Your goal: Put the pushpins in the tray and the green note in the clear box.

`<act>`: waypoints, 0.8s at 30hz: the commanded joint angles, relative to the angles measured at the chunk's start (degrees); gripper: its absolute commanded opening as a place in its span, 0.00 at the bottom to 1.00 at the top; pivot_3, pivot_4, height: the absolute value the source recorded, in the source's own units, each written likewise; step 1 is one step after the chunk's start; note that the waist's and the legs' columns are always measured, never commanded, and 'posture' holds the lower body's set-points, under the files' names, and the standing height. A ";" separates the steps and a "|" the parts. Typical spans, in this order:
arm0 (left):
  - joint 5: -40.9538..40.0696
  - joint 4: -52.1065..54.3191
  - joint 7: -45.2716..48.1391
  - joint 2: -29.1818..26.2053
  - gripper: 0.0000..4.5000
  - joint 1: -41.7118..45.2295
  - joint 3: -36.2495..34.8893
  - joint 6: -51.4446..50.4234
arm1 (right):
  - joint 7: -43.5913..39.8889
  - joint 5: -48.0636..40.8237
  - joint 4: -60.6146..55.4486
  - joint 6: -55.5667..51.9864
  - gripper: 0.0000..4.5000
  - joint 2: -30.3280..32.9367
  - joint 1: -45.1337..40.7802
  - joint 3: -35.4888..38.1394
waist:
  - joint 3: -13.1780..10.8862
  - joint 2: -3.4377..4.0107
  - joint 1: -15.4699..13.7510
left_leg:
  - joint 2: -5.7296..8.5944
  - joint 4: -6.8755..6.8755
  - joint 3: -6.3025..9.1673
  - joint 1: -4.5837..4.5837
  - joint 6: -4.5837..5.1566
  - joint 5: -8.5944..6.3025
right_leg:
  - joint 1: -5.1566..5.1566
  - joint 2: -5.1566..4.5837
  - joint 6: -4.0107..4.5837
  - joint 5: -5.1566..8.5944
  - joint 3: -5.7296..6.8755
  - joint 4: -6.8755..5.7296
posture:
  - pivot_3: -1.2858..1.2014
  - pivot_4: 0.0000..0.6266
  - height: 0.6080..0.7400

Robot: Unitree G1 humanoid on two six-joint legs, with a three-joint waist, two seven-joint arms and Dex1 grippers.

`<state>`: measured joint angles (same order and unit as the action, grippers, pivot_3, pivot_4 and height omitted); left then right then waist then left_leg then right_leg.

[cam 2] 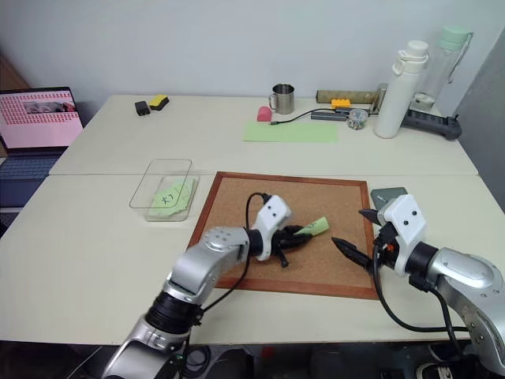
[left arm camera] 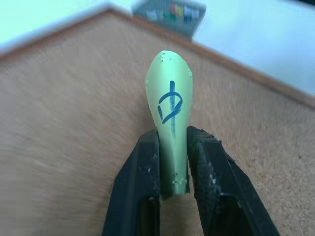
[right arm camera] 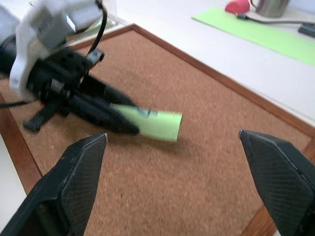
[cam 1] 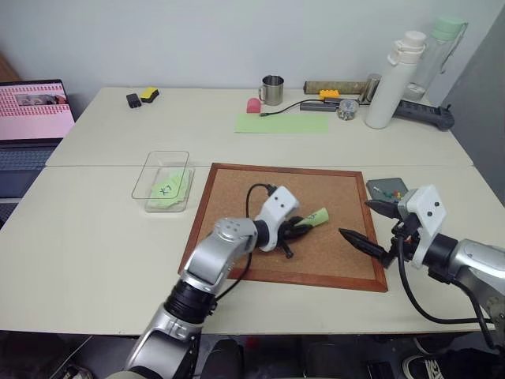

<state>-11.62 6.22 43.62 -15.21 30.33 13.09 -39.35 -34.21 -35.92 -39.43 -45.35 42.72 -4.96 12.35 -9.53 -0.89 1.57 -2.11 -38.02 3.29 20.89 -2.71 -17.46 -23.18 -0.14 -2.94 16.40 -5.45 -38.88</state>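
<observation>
2 grippers over corkboard (cam 1: 237, 197): left gripper (left arm camera: 173, 162) pinching curled green note (left arm camera: 170, 105); right gripper (right arm camera: 172, 187) jaws spread wide, nothing held, near tray (cam 1: 383, 188).

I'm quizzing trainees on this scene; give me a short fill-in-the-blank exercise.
1. The left claw is shut on a green ____.
2. The right claw is ____ and holds nothing.
3. Another green note lies inside the clear ____.
4. The grey tray sits beside the ____ corkboard's frame.

Answers: note; open; box; wood-framed
</observation>
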 commanded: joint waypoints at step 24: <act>6.13 -8.35 -32.10 -11.08 0.21 -4.56 -30.13 6.21 | -11.49 -2.54 11.45 1.94 1.00 -8.94 -28.73 -17.28 | -0.09 -0.14 -0.09 | -0.05 -0.02 0.21 0.15 -0.03 0.01 | -0.08 -0.14 0.01 -0.01 0.33 0.01 | 0.52 0.24 1.00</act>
<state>-5.93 -2.99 12.85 -25.61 25.33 -16.05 -33.12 -45.19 -37.33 -26.76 -43.31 33.75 -32.55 -5.88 -9.62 -1.03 1.49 -2.17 -38.04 3.51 21.05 -2.73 -17.45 -23.26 -0.28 -2.93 16.39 -5.11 -38.88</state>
